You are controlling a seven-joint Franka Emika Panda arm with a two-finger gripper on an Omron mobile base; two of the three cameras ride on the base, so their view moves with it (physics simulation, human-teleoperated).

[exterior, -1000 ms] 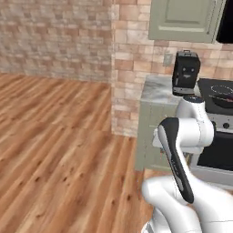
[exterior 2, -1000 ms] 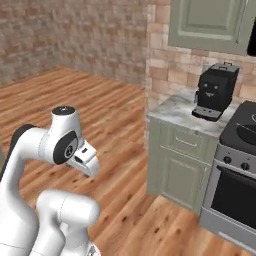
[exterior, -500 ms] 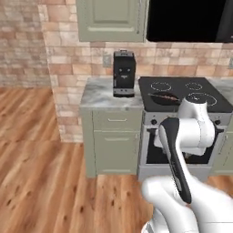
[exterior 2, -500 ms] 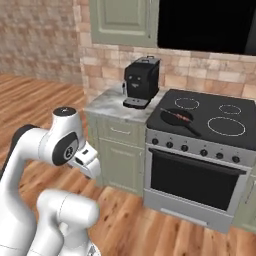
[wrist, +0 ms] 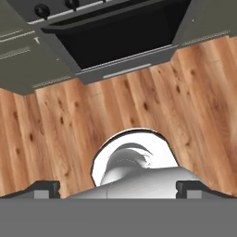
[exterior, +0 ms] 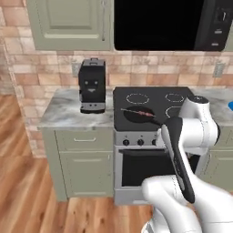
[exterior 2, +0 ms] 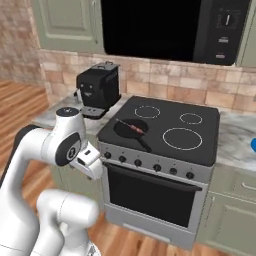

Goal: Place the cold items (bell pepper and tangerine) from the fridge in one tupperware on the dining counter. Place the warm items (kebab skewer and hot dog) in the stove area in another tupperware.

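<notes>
One kebab skewer lies across the dark pan on the stove's front-left burner; judged light, thin, stiff, likely to roll, best pinched mid-stick; gripper spread wide, holding nothing, aimed at the floor.

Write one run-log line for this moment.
phase: at stove | kebab skewer: in pan | jaws: open, empty | arm: tucked
</notes>
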